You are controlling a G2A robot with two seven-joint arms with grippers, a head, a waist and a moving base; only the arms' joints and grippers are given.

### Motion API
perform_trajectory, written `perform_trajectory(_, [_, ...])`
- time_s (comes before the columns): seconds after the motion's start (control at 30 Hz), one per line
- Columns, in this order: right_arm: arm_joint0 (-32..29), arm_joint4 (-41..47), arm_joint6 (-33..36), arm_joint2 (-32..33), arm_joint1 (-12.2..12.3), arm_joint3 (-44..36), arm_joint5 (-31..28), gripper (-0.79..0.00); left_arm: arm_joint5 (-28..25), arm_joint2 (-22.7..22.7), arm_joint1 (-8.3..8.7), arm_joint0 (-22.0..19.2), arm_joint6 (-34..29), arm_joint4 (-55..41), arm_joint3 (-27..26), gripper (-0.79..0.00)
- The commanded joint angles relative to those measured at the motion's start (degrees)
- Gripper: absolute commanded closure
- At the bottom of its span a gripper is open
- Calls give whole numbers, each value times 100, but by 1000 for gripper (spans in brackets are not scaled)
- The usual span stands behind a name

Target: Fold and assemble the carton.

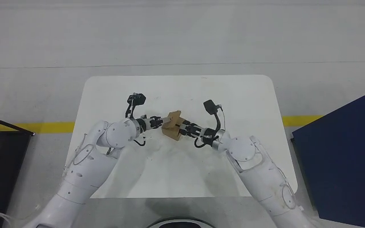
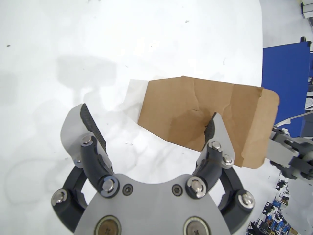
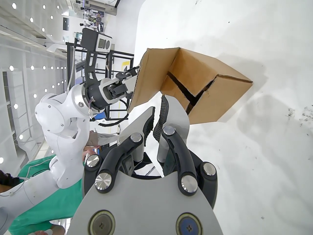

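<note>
The brown carton (image 1: 173, 125) sits in the middle of the white surface (image 1: 239, 97), right between the two arms. It is plain cardboard with creases. It is half folded and tilted. Its open mouth faces the right pincer (image 3: 158, 102). Its long side runs from one pincer to the other and ends in a round-cornered flap (image 2: 266, 123). The left pincer (image 2: 149, 113) is wide open, with one fingertip (image 2: 210, 128) pressed on the carton's side. The right pincer is almost closed, with its tips at the flap's edge.

Robot lab: yellow floor tape (image 1: 54, 126)
</note>
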Motion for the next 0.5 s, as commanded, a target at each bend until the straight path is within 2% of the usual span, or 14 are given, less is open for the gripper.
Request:
perform_trajectory(0.0, [30,21,-10,0,-3,72,9,0,42,-44,13,98,-4,-16,-341,-785])
perform_trajectory(0.17, [119,162,-37,-37,-23,337,-114,0,237,-391,66,408,-205,-452,-952,-785])
perform_trajectory(0.27, [170,271,-19,4,-24,504,-257,0,380,-568,96,461,-549,-731,-1011,-785])
perform_trajectory(0.47, [145,462,39,248,11,671,-508,0,642,-665,110,398,-718,-924,-910,-785])
